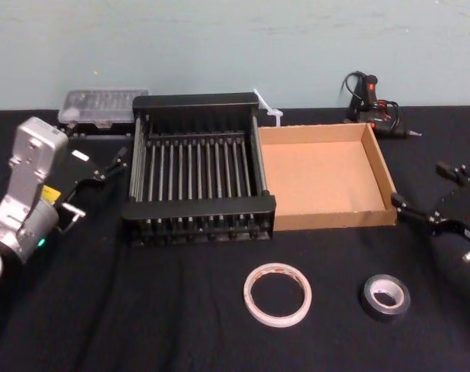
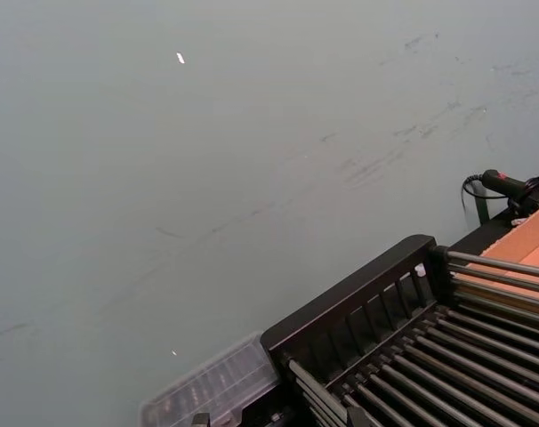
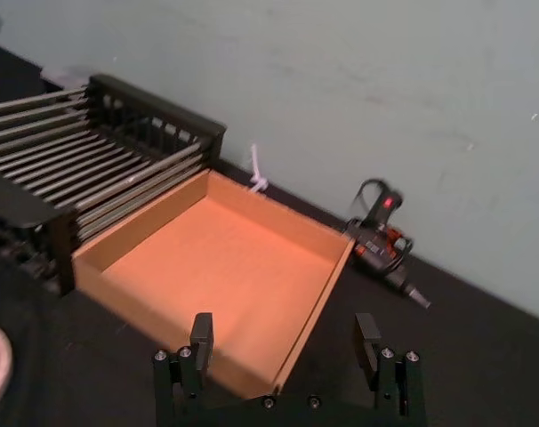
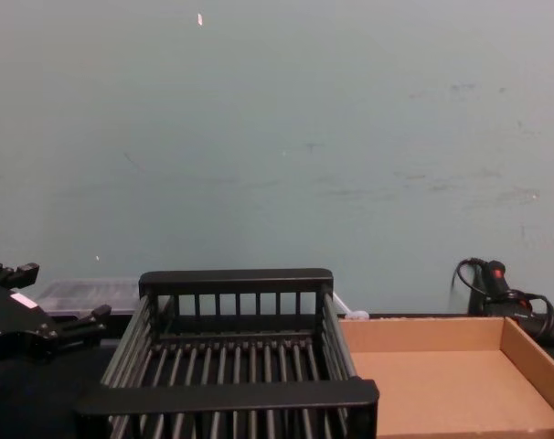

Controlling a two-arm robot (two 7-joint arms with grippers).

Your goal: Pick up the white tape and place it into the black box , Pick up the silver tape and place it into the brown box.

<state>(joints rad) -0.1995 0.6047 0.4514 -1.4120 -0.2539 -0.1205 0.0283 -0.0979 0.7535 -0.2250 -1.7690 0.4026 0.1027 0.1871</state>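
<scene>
we look to be in a lab or workshop: a black-clothed table (image 1: 142, 325) against a bare pale wall (image 1: 219, 46), a corded hand tool (image 1: 371, 101) and a clear parts case (image 1: 103, 105) at the back.

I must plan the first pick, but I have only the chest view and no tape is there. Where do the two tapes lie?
Observer: Both lie flat on the black table, nearer the robot than the boxes: the white tape before the black box's right corner, the silver tape to its right.
Operator: And where is the right gripper?
Observer: It hangs open just right of the brown box's near corner.
</scene>
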